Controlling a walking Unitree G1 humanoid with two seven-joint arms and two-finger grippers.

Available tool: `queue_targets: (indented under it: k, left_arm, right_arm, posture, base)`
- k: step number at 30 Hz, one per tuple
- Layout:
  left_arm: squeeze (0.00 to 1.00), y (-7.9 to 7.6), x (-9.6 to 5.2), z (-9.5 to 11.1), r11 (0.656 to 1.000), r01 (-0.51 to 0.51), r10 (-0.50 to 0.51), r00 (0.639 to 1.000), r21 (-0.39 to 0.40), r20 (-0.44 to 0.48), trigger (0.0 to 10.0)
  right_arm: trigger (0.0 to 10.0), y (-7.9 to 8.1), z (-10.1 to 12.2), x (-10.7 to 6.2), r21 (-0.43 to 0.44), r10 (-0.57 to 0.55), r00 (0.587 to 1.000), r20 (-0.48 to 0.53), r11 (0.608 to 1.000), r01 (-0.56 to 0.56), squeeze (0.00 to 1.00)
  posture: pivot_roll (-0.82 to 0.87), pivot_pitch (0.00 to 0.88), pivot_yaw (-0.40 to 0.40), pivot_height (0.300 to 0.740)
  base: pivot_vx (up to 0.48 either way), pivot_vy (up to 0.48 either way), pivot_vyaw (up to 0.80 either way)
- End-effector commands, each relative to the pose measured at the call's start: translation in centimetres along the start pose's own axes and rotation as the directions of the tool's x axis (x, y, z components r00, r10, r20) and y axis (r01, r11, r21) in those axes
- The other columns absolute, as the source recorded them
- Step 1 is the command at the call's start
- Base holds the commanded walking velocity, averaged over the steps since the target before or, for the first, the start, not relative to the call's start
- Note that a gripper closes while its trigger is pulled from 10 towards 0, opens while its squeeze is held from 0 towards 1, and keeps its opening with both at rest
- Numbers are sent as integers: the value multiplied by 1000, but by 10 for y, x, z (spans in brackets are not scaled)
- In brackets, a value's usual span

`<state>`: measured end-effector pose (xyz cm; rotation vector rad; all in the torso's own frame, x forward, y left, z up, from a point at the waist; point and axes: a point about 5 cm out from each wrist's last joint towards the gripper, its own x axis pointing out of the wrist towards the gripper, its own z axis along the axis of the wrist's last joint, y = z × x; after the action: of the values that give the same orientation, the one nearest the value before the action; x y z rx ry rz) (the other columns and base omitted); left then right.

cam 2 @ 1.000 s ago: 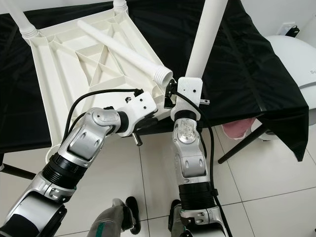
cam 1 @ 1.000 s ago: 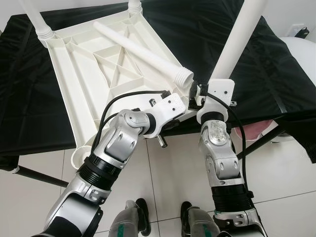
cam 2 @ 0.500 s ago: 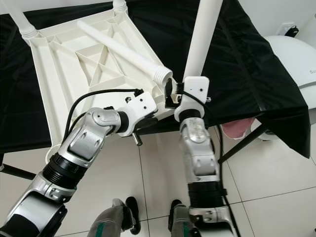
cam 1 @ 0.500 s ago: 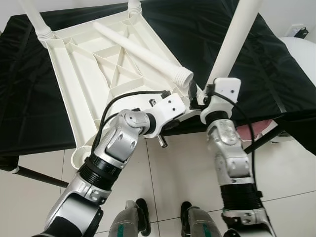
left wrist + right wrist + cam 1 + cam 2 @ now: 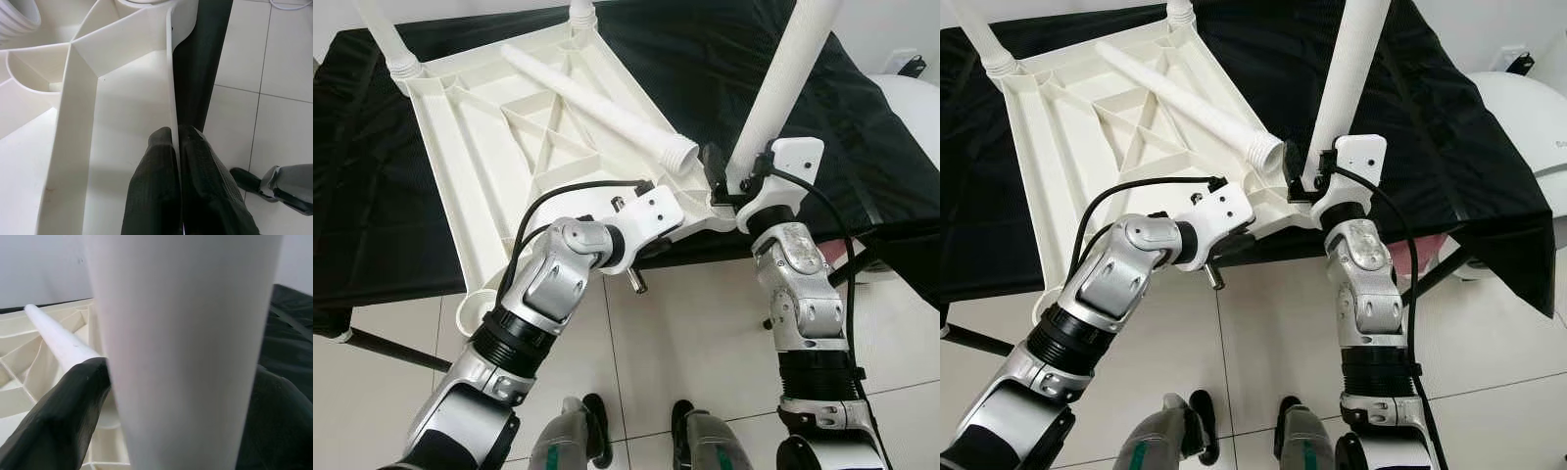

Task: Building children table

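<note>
Black cloth [image 5: 803, 147] carries upturned white ribbed tabletop [image 5: 489, 166], loose leg [image 5: 597, 103] across.

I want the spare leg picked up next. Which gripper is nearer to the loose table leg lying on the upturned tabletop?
Right. The right gripper, open around the upright leg, sits just beside the loose leg's threaded end. The left gripper pinches the tabletop's near rim, slightly farther off.
</note>
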<state>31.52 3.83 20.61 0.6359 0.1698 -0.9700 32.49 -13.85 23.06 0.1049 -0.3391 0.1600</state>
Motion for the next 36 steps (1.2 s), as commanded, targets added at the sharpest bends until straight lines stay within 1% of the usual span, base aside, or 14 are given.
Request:
queue_targets:
  k: [1,6,10,13,17,19,20,21,22,25,29,30,31,36]
  left_arm:
    - [0,9,-5,13,992,-117,115,992,39,50,10000]
    - [0,9,-5,14,992,-117,115,992,39,49,10000]
    - [0,11,-5,14,992,-119,117,992,41,48,10000]
    - [0,11,-5,14,992,-121,119,992,40,50,10000]
    - [0,11,-5,14,992,-121,119,992,40,50,10000]
    - [0,11,-4,14,992,-121,120,992,37,50,10000]
    - [0,11,-4,14,992,-121,120,992,37,50,10000]
    - [0,11,-4,14,992,-121,119,992,35,52,10000]
    - [0,11,-4,14,992,-120,118,992,35,53,10000]
    - [0,11,-3,15,992,-119,117,992,35,54,10000]
    - [0,11,-3,14,992,-119,117,992,36,54,10000]
    - [0,11,-4,15,992,-119,116,992,38,53,10000]
    - [0,11,-4,15,992,-119,116,992,39,53,10000]
    - [0,11,-4,14,992,-119,117,992,40,53,10000]
  right_arm:
    - [10000,2,-6,-4,27,20,1000,-21,999,-20,0]
    - [10000,0,-6,-6,21,58,998,-28,998,-58,0]
    - [10000,-9,-4,-9,12,103,994,-42,995,-103,0]
    - [10000,-25,1,-13,-15,157,986,-60,987,-158,0]
    - [10000,-25,1,-13,-15,159,985,-61,987,-160,0]
    - [10000,-36,6,-14,-46,188,980,-69,981,-191,0]
    - [10000,-36,6,-14,-46,188,980,-69,981,-191,0]
    - [10000,-46,10,-15,-51,267,958,-101,961,-273,0]
    - [10000,-49,12,-16,-46,319,941,-114,944,-326,0]
    - [10000,-53,12,-16,-24,380,915,-137,922,-387,0]
    - [10000,-58,12,-15,-17,418,895,-157,905,-426,0]
    - [10000,-57,10,-14,5,484,854,-191,870,-493,0]
    - [10000,-56,10,-14,7,510,836,-202,854,-520,0]
    - [10000,-55,8,-12,32,552,804,-219,828,-560,0]
  posture:
    - [-135,198,48,740]
    - [-137,199,52,740]
    - [-140,200,51,740]
    - [-143,200,49,740]
    - [-143,200,49,740]
    - [-153,205,47,740]
    - [-153,205,47,740]
    - [-154,205,48,740]
    - [-154,205,48,740]
    - [-154,205,49,740]
    - [-152,203,52,740]
    - [-152,203,52,740]
    - [-152,203,52,740]
    - [-148,200,52,740]
  base:
    - [0,0,0]
    - [0,0,0]
    - [0,0,0]
    - [0,0,0]
    - [0,0,0]
    - [0,0,0]
    - [0,0,0]
    - [0,0,0]
    - [0,0,0]
    - [0,0,0]
    - [0,0,0]
    - [0,0,0]
    - [0,0,0]
    - [0,0,0]
